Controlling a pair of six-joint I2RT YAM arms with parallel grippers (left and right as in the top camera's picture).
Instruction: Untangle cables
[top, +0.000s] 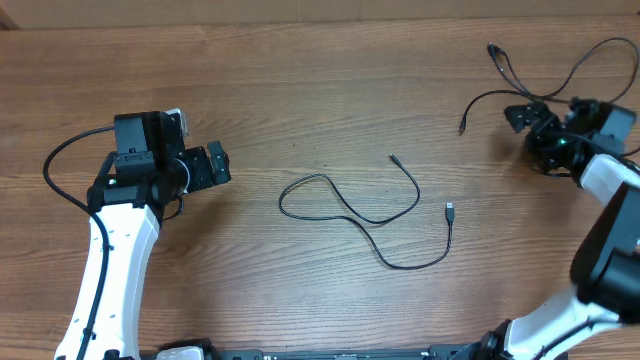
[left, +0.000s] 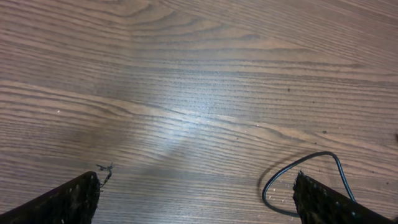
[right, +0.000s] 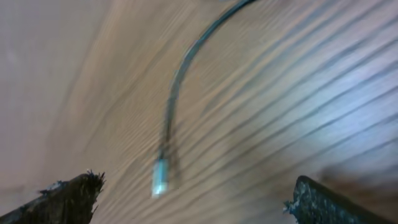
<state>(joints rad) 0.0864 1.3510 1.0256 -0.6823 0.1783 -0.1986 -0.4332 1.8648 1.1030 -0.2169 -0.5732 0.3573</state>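
Note:
One thin black cable (top: 345, 205) lies loose mid-table, with a loop at its left, a small dark plug at the far end and a silver-tipped plug (top: 450, 211) at the right. A second black cable (top: 487, 97) lies at the far right, its strands running up to the far edge. My left gripper (top: 222, 165) is open and empty, left of the first cable's loop (left: 303, 163). My right gripper (top: 524, 128) is open beside the second cable. Its blurred wrist view shows a cable end with a pale plug (right: 161, 177) on the table ahead of the open fingers (right: 198, 186).
Bare wooden table (top: 300, 90) all round. Thick black wires run along both arms. The second cable's strands spread near the table's far right corner (top: 600, 50).

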